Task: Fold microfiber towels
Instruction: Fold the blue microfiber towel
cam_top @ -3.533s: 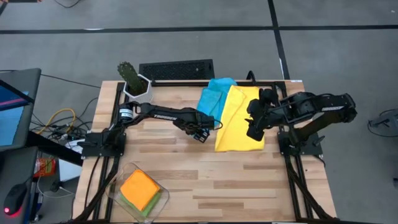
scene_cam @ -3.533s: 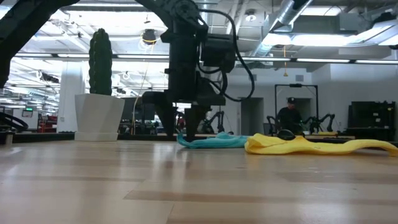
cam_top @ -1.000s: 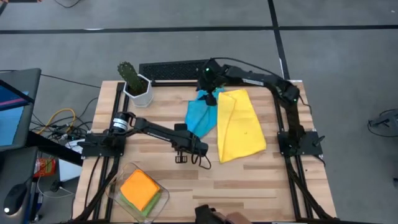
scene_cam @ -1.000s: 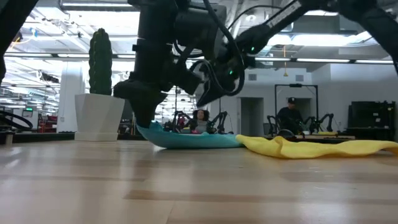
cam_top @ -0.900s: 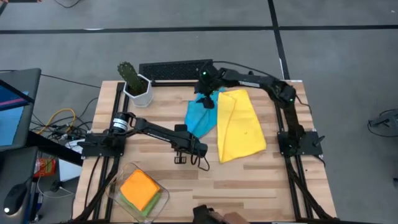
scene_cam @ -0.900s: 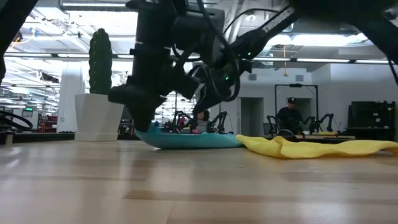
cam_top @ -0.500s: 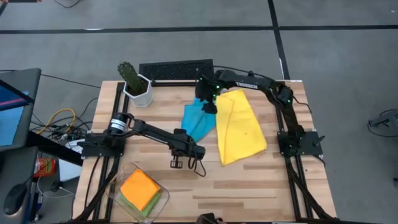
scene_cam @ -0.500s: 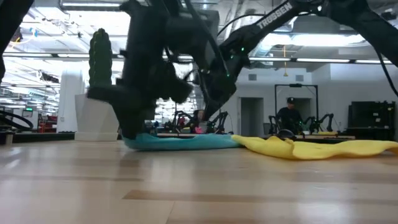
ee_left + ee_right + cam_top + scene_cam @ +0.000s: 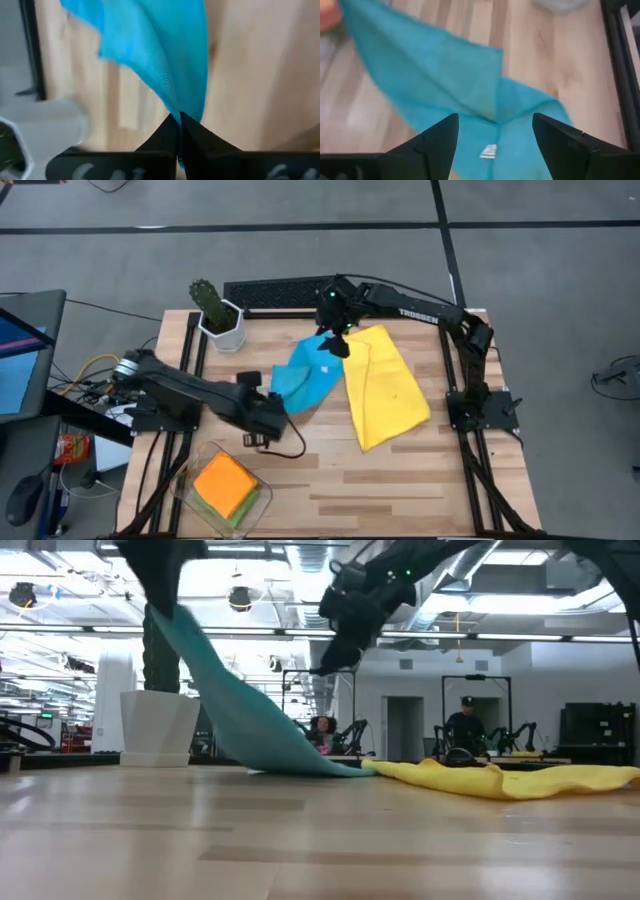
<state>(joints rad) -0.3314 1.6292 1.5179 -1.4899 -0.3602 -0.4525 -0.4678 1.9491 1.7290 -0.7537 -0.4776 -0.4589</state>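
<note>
From left pincer [image 9: 179, 125], blue towel [image 9: 300, 380] slanting

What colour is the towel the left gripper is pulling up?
Light blue. The towel pinched in the left gripper shows best in the left wrist view.

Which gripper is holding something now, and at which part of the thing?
The left gripper is shut on the light blue towel, pinching one edge and lifting it. The right gripper is open above the towel, holding nothing.

We see a plain light blue microfiber towel [image 9: 303, 379], a plain yellow microfiber towel [image 9: 386, 385], an orange folded towel [image 9: 225, 483], and pale striped wooden tabletop [image 9: 400, 470].
</note>
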